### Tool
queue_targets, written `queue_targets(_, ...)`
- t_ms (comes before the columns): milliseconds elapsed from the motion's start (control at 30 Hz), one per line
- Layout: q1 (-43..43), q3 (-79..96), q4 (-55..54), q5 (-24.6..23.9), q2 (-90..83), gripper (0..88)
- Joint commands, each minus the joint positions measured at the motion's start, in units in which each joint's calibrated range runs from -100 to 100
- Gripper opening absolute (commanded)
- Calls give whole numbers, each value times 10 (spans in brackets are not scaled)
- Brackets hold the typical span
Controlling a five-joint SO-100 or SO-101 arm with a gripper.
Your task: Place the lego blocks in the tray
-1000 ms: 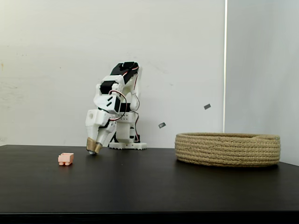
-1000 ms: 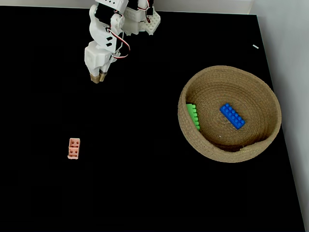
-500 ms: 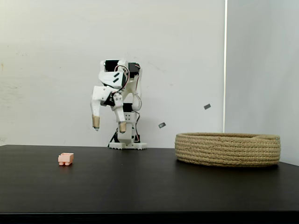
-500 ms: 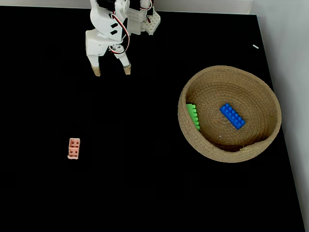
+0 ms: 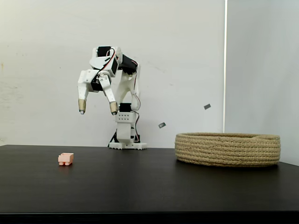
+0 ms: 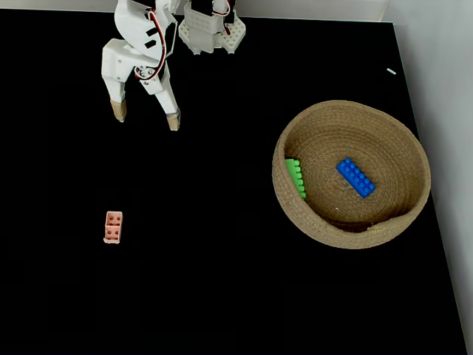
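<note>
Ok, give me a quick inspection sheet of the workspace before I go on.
Surface: black table, bare apart from the items below.
Job's things: pink brick on the table; green brick and blue brick inside the basket.
Clutter: nothing seen.
Gripper: gripper raised above the table, fingers spread, holding nothing.
Cables: red and white wires along the arm.
Surroundings: white wall with two small dark marks.

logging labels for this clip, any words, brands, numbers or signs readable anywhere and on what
None can be read.
The pink lego block, blue lego block, green lego block and rope tray show no print.
The small grey marks on the wall are too small to tell.
</note>
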Motion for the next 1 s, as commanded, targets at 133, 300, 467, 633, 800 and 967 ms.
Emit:
queue_targets(133, 4, -87, -19, 15, 64, 324)
queue_targets(300, 3, -140, -39, 23, 132, 323)
queue_targets(467, 3, -224, -39, 34, 210, 324)
queue_targets(633, -2, -290, -42, 36, 278, 348)
queue_targets(800, -2, -347, -57, 42, 347, 342)
queue_targets(967, 4, -399, -69, 47, 411, 342)
